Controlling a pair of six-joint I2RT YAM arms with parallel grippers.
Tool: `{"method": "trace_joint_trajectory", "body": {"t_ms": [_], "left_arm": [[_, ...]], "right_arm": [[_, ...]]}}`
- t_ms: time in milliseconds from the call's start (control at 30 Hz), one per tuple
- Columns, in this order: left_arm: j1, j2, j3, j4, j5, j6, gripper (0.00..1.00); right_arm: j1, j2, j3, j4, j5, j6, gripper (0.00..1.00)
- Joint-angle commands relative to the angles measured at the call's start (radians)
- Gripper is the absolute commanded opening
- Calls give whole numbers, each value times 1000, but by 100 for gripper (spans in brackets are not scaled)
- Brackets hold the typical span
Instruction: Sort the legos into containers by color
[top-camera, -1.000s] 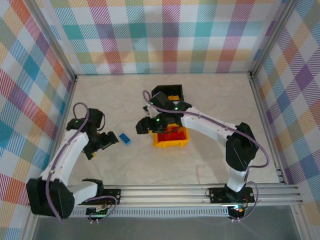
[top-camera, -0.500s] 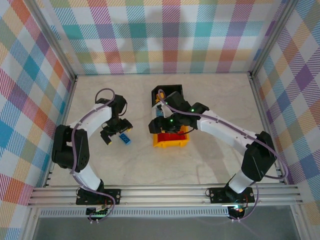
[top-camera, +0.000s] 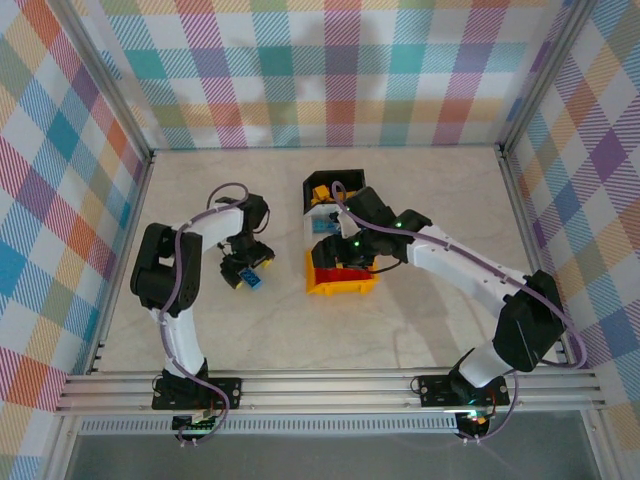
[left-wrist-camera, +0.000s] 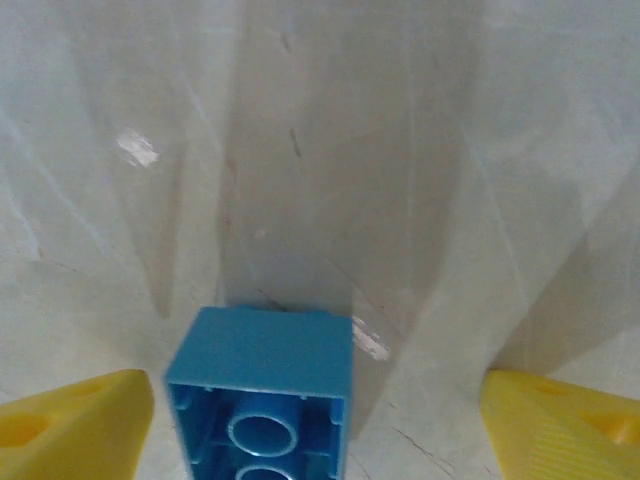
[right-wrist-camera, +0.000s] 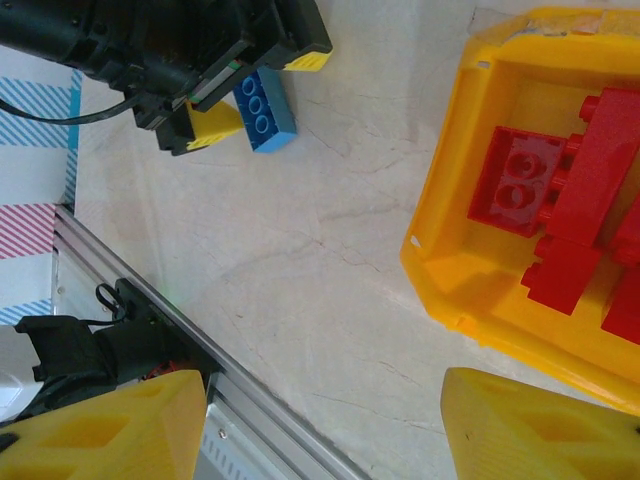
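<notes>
Pale marbled worktop (top-camera: 300, 330) inside plaid walls carries little that is loose. One blue brick (left-wrist-camera: 262, 385) lies left of the bins, and the left fingers (left-wrist-camera: 75, 430) are spread on either side of it, not yet touching. Further right, the yellow bin (right-wrist-camera: 440, 250) holds red bricks (right-wrist-camera: 560, 200), and the black bin (top-camera: 335, 182) shows a yellow piece (top-camera: 320, 192). The right fingers (right-wrist-camera: 110, 430) hang apart and empty by the yellow bin. Sorting looks nearly finished; this blue brick seems the last one outside.
</notes>
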Motion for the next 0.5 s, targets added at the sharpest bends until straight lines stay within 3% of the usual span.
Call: {"method": "trace_joint_trajectory", "body": {"t_ms": [0,67,333,467], "left_arm": [[-8,33,16,16,11,-12,75],[-8,36,10,18,8,-13,71],[-11,31,12,26,16,-12,38],[-25,31,86,-11,11,8,33]], "right_arm": [[-9,-37,-15,-4,-13,-24,64],[-15,-42,-16,-5,-12,-29,64],[-46,-55,-19,-10,-3,-41,64],[-77,-74,-31,-7,-7,-39,64]]}}
